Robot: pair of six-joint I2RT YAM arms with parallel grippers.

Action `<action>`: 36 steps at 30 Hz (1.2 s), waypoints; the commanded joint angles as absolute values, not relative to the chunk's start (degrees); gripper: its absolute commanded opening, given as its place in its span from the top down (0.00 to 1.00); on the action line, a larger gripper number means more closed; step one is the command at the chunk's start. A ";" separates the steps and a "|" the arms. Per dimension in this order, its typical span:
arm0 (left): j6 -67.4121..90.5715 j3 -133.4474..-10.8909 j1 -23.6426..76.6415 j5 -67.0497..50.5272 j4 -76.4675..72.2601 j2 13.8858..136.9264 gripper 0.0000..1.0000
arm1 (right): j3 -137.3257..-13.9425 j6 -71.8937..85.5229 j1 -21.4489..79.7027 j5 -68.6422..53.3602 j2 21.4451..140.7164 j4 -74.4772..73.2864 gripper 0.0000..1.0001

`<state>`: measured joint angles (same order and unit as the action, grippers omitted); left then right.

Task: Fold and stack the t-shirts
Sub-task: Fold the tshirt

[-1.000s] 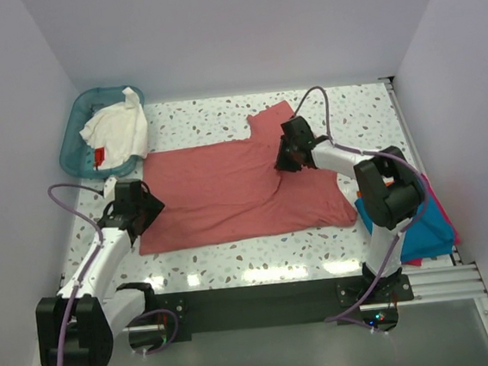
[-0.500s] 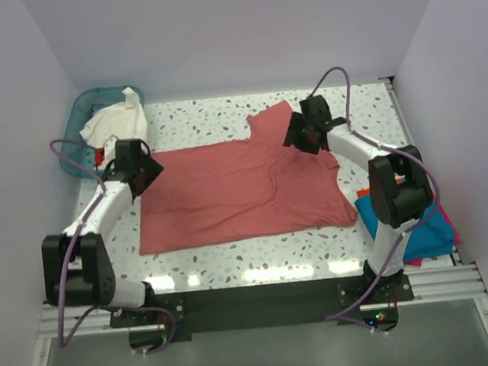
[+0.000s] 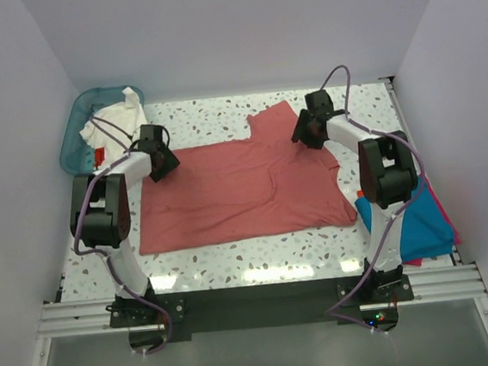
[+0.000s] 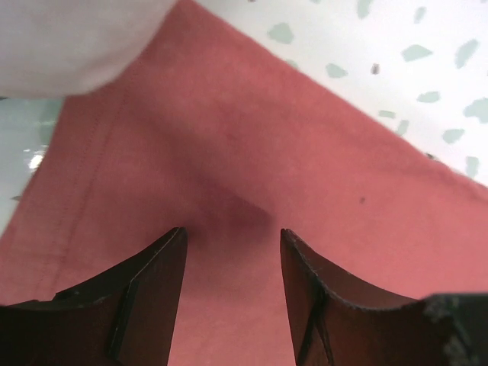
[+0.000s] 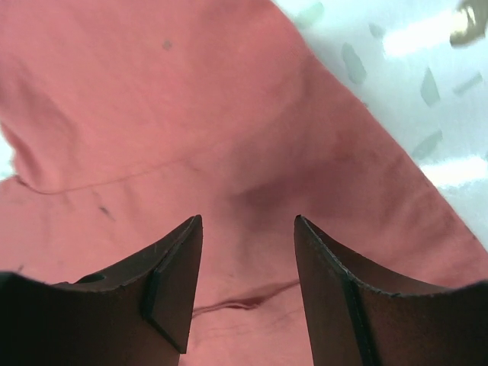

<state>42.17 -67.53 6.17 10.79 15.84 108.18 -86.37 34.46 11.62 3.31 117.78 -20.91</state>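
Note:
A salmon-red t-shirt [image 3: 236, 188] lies spread flat across the middle of the table, one sleeve pointing to the far side. My left gripper [image 3: 163, 163] hovers over its far left corner, jaws open with only cloth [image 4: 252, 160] below them. Over the far right part near the sleeve, my right gripper [image 3: 302, 134] is open too, above the red cloth [image 5: 191, 107]. A white t-shirt [image 3: 117, 126] with a small red tag hangs over the basket. Folded teal-blue [image 3: 412, 223] and orange-red [image 3: 442, 216] t-shirts lie stacked at the right edge.
A teal plastic basket [image 3: 78, 121] stands at the far left corner of the speckled table [image 3: 233, 253]. White walls close in the left, far and right sides. A metal rail [image 3: 435, 281] runs along the near edge.
My left gripper has swung from the shirt's near left edge up to its far left corner. The right gripper has let go of the cloth, opened, and moved farther away towards the sleeve.

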 commanded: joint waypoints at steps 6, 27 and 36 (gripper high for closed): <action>43.24 -65.04 9.05 9.67 12.04 108.02 0.43 | -76.22 35.24 7.65 4.22 114.61 -19.34 0.45; 39.82 -75.92 11.08 14.76 17.84 106.61 0.39 | -76.44 29.36 0.53 -6.51 105.73 -19.86 0.43; 32.52 -92.88 9.93 25.83 28.03 117.32 0.44 | -89.19 26.63 0.44 -3.70 110.74 -24.08 0.43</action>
<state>36.14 -89.03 10.17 20.10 21.91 113.54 -84.33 28.91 0.43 -4.19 108.49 -21.82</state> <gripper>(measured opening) 0.576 0.569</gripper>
